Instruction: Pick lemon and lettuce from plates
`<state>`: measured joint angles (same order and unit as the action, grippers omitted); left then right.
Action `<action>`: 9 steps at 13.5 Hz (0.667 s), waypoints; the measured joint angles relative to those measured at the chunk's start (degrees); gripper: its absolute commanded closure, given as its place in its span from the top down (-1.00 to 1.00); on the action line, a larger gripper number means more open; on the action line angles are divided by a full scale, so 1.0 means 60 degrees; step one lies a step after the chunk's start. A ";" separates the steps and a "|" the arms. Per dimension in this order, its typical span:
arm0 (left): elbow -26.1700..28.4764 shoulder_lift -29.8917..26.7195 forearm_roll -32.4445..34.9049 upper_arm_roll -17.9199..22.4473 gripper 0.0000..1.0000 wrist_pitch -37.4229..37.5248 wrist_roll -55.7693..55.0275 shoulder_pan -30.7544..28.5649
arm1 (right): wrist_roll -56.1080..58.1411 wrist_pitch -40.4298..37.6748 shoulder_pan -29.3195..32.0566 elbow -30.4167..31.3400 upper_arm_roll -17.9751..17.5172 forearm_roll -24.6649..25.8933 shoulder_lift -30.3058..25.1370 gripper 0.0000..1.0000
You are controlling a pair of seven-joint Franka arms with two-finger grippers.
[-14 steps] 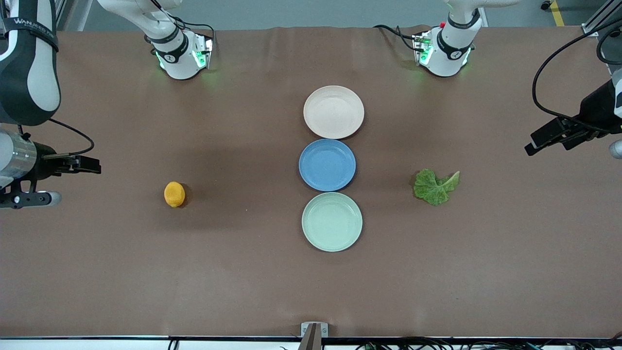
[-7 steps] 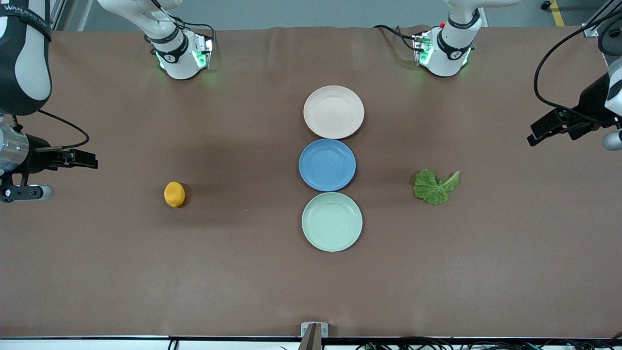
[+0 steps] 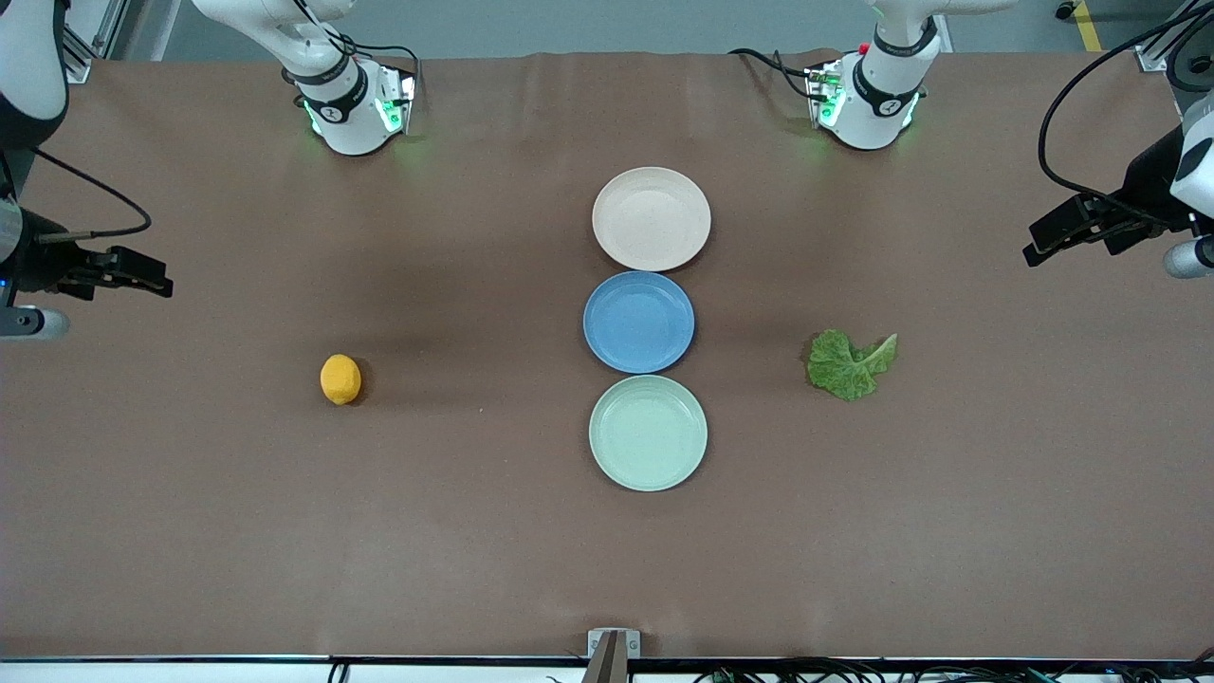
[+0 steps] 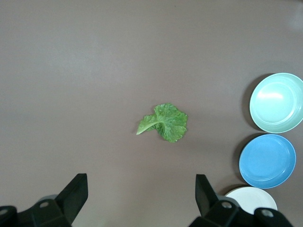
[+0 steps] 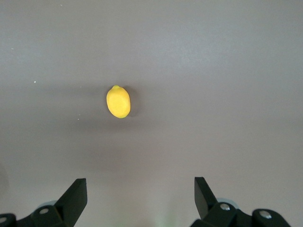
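Fingers on both grippers, left [image 4: 137,198] and right [image 5: 137,198], stand wide apart and empty, each raised near its own end of the tabletop [image 3: 531,569]. The lemon [image 3: 340,379] and lettuce [image 3: 847,363] lie on the bare tabletop, the plates [image 3: 651,218] empty. Picking looks finished; I'd say the arms need only park.
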<state>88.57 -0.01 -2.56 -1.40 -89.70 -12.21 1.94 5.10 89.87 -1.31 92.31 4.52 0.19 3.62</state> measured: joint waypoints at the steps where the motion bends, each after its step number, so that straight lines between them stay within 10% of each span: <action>1: 0.0000 0.0000 0.0000 0.0000 1.00 0.0000 0.0000 0.0000 | 0.0000 0.0106 0.0012 0.0290 -0.0047 0.0000 -0.0279 1.00; 9: 0.0001 0.0008 0.0000 0.0004 1.00 0.0000 0.0000 -0.0006 | 0.0007 0.0349 0.0029 0.0937 -0.0300 0.0007 -0.1285 1.00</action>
<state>88.58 0.04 -2.56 -1.37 -89.70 -12.21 1.90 5.15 91.96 -1.14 97.93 2.72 0.23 -4.09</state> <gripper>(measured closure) 0.000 0.000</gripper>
